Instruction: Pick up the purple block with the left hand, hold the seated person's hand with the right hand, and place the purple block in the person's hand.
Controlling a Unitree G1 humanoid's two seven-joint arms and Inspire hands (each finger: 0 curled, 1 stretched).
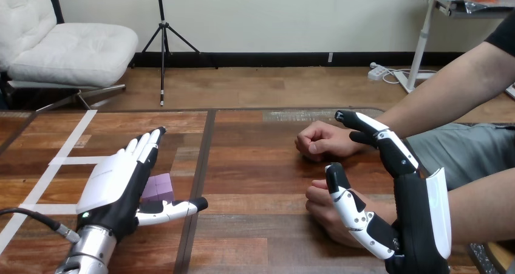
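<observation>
Purple block (160, 186) sat on the table (261, 164), just beside the left hand (112, 181), whose fingers were straight, thumb out, gripping nothing. Right hand (419, 216) was open too, thumb crossing the person's nearer hand (317, 201); contact unclear. Person's farther hand (322, 141) rested fisted beyond.

purple block (159, 187), dark brown wooden table (255, 164), white tape lines (73, 160)

Block (159, 187) on table (255, 164); left robot hand (112, 186) beside it.
</observation>
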